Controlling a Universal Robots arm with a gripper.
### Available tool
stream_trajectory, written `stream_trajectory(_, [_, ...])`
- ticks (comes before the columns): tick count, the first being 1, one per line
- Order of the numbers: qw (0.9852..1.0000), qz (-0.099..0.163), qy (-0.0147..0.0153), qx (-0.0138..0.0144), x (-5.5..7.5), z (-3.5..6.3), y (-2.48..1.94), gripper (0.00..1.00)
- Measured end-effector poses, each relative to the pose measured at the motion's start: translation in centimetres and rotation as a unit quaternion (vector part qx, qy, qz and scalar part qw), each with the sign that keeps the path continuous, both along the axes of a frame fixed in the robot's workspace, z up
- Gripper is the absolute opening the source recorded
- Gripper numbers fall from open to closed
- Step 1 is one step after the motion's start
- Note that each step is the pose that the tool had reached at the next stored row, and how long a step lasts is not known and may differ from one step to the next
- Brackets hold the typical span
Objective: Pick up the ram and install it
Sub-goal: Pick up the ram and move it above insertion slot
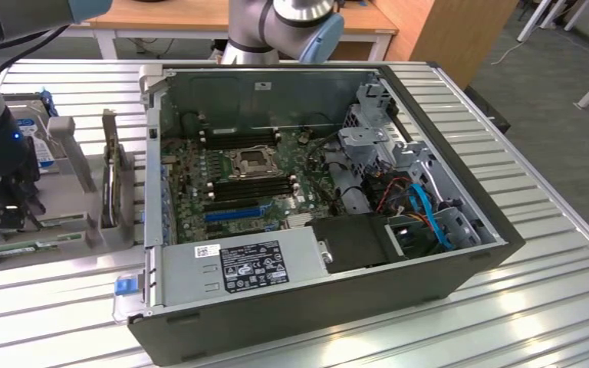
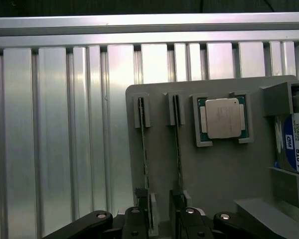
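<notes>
Ribbed table (image 2: 55, 124) runs wide past the grey tray (image 2: 224, 174) — hand (image 2: 159, 221) spread above the ram (image 2: 144, 149).

- Table (image 1: 551, 299) — ribbed metal slats.
- PC case (image 1: 305, 303) — open, lying mid-table.
- Grey tray (image 2: 224, 174) — on the slats at the exterior view's left, beside the case.

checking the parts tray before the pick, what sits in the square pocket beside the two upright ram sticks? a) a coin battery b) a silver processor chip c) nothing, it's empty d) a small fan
B: in the wrist view a square silver processor chip lies flat in that pocket of the grey tray, next to a ram stick standing on edge.
</notes>
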State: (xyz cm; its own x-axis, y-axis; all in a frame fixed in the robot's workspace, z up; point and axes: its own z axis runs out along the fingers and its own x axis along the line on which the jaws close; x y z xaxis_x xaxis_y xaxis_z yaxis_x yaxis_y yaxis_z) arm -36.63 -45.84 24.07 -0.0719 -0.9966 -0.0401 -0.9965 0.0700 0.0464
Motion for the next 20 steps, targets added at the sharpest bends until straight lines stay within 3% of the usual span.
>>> stream_trajectory(20, [1.0,0.0,0.0,0.0,0.0,-1.16,-0.01,0.31])
